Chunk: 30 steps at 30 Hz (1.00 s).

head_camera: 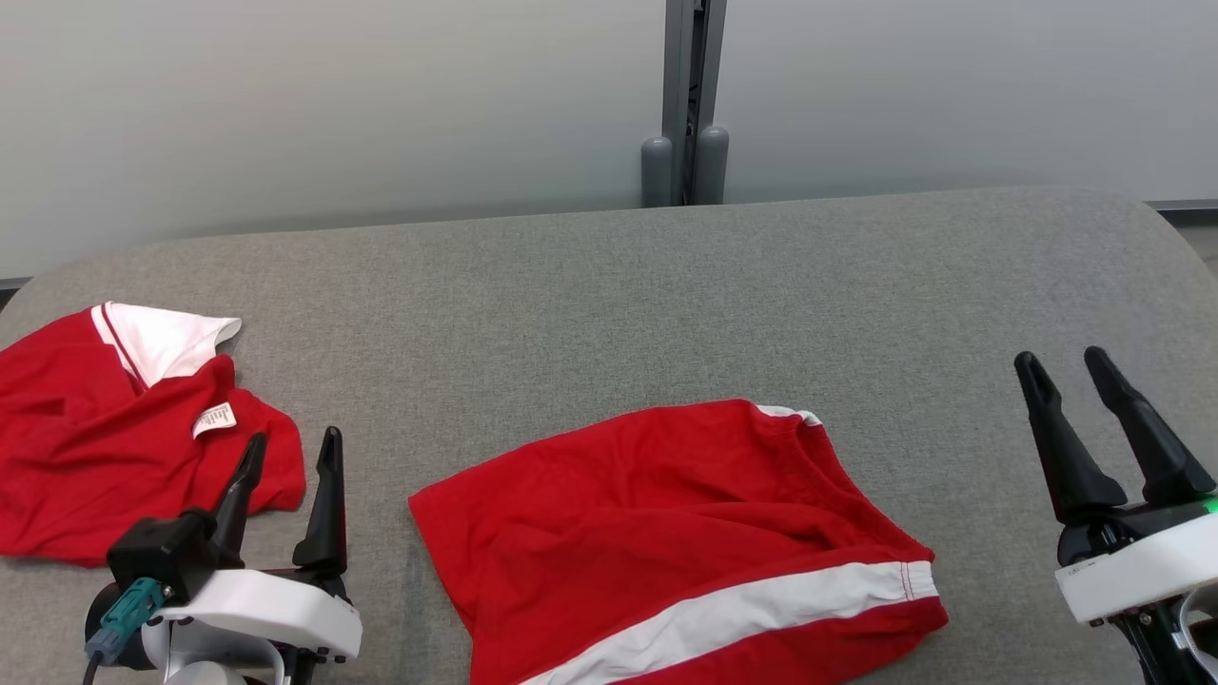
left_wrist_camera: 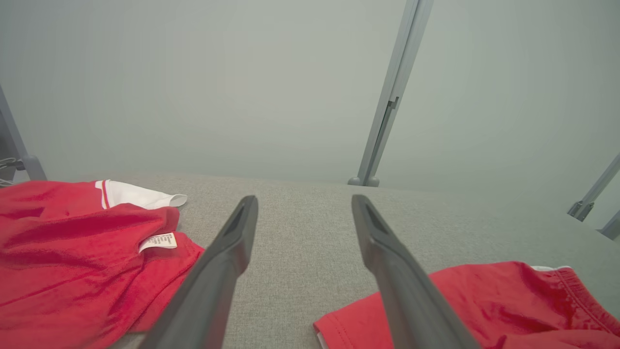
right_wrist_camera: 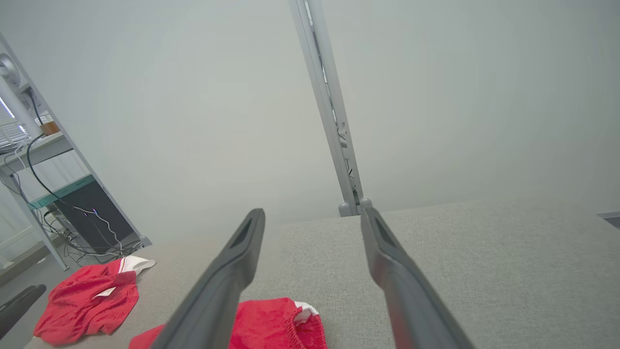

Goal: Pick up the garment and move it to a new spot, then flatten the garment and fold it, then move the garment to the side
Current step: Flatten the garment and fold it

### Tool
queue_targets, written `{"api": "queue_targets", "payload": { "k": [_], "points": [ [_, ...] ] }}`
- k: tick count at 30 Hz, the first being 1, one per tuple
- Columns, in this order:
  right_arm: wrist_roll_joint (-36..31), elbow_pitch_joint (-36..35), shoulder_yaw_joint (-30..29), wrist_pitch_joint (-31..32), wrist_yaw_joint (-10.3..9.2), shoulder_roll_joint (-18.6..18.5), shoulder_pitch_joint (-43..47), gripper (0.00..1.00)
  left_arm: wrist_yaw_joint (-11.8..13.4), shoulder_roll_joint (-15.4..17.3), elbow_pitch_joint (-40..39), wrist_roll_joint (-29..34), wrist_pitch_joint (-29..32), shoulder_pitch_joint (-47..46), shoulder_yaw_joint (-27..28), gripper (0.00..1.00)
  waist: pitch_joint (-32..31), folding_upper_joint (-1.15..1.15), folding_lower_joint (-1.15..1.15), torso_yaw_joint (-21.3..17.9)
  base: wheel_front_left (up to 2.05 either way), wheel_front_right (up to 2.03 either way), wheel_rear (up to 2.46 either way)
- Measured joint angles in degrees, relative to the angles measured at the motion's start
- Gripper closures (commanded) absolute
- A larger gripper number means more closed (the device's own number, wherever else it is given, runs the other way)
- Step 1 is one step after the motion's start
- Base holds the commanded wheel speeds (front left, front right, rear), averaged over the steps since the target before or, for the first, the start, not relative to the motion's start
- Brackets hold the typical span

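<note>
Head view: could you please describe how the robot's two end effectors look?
Both the left end effector and right end effector have two long, tapered black fingers on a white casing. The left carries a teal plug with cable; the right shows a green light.

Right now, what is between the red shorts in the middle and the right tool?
Nothing but bare grey surface. The head view shows that stretch with nothing lying on it between the red shorts and the open right tool.
</note>
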Motion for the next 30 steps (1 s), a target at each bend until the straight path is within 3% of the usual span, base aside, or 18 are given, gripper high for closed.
{"api": "queue_targets", "payload": {
  "k": [9, 15, 30],
  "points": [
    [-4.1, 5.5, 1.2, -14.6, 0.00, -0.3, -1.0, 0.00, -0.2, -0.8, -0.2, 0.5, -0.6, -0.1, 0.8, 0.00, 0.1, 0.00, 0.00, 1.1, 0.00, 0.00, 0.00],
    [-5.3, 12.8, 1.6, -23.8, 0.00, 0.9, -0.4, 0.00, -1.1, -4.2, -0.2, 2.8, -1.0, 1.2, 3.9, 0.00, 0.0, 0.00, 0.00, 1.2, 0.00, 0.00, 0.00],
    [-10.6, 20.5, 3.5, -27.4, 0.00, 2.0, -0.9, 0.00, -6.3, -11.1, 0.6, 10.3, -1.0, 3.5, 11.1, 0.00, 0.1, 0.00, 0.00, 1.3, 0.00, 0.00, 0.00]
  ]
}}
